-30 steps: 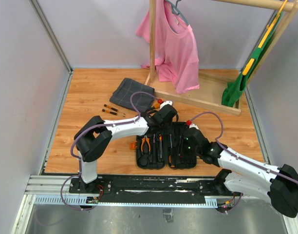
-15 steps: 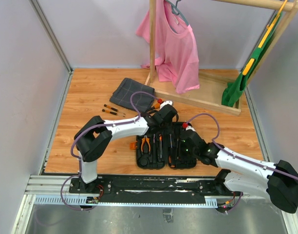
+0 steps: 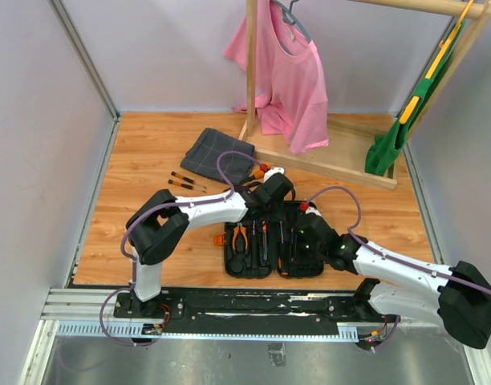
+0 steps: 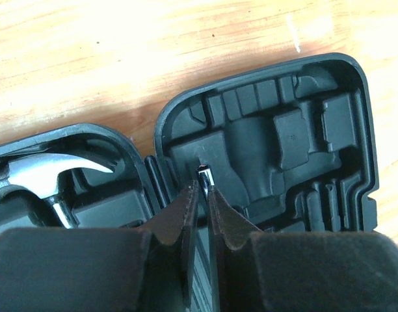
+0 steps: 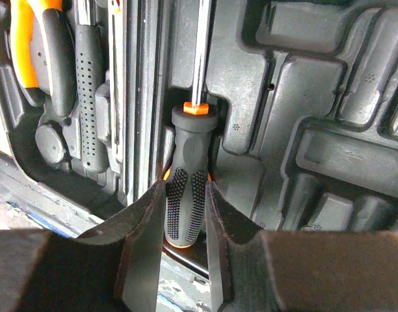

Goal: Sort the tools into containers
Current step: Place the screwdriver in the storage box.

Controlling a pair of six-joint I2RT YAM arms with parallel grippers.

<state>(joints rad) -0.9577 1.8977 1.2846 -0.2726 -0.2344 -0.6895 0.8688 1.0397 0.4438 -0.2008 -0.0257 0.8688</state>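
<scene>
My wood-grain worktop [image 3: 149, 152], boxed in by pale walls [image 3: 37, 120].
At my far edge a wooden clothes rack [image 3: 334, 167] holds a pink shirt [image 3: 298, 88]. A green garment [image 3: 387, 148] hangs at the right, and a dark checked cloth [image 3: 213, 154] lies beside its base.

Black tool case [image 4: 316, 149] lies open flat on the wood floor, both moulded halves facing up, hinge running near-to-far. Left half holds the pliers [image 3: 240, 237] with orange handles and the hammer [image 4: 46, 170], its steel claw head at the far end. One screwdriver [image 5: 188, 195] lies in the right half just beside the hinge, black-and-orange handle toward the near edge and shaft pointing away, while two slim screwdrivers [image 3: 184, 177] lie side by side outside, well left of the case.
</scene>
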